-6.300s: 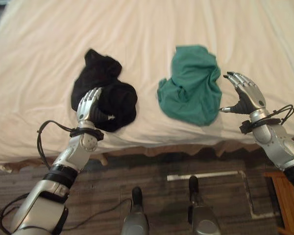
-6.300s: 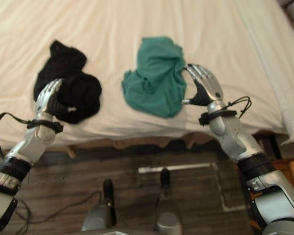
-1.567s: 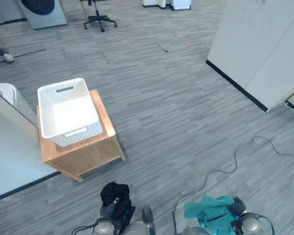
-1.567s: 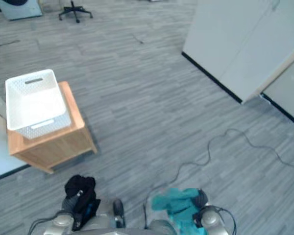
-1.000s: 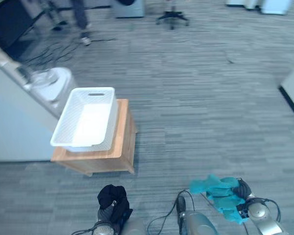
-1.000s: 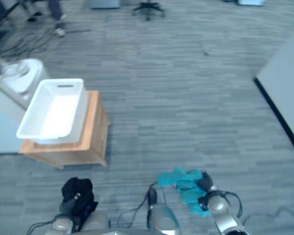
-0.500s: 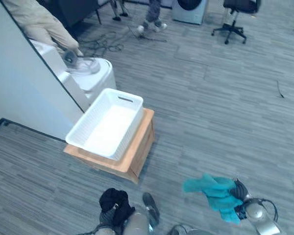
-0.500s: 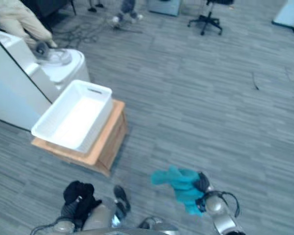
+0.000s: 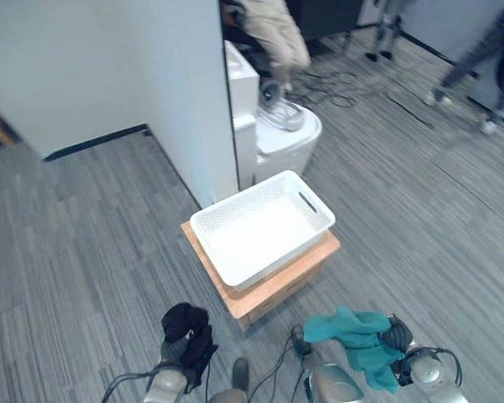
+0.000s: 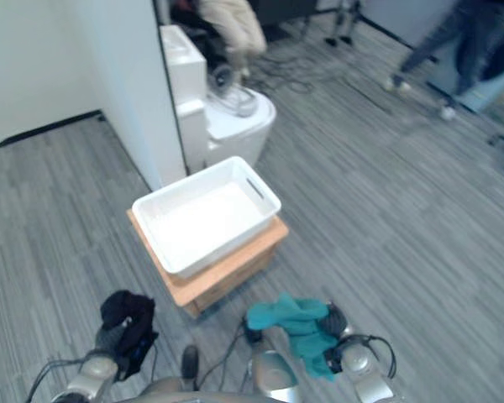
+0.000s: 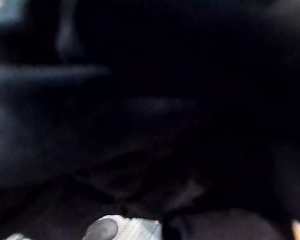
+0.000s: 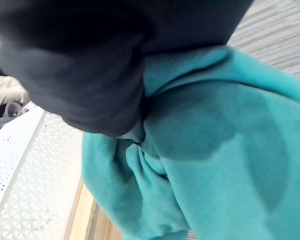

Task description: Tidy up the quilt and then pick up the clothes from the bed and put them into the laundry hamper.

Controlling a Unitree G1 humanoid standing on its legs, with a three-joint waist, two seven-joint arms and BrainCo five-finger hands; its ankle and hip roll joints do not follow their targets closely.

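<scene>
Now two garments, one per hand: the left hand (image 9: 172,369) grips the black cloth (image 9: 187,327), the right hand (image 9: 401,346) clutches the teal cloth (image 9: 353,334). One white hamper (image 9: 263,227), on its wooden stand (image 9: 281,284), has come nearer than half a second ago. Grey plank floor (image 9: 76,243), a white wall (image 9: 109,67), people's legs beyond.

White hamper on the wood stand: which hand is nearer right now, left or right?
Roughly equal; I can't call it. The left hand, shut on the black garment, sits off one corner of the white hamper; the right hand, holding the teal garment, sits off the other.
</scene>
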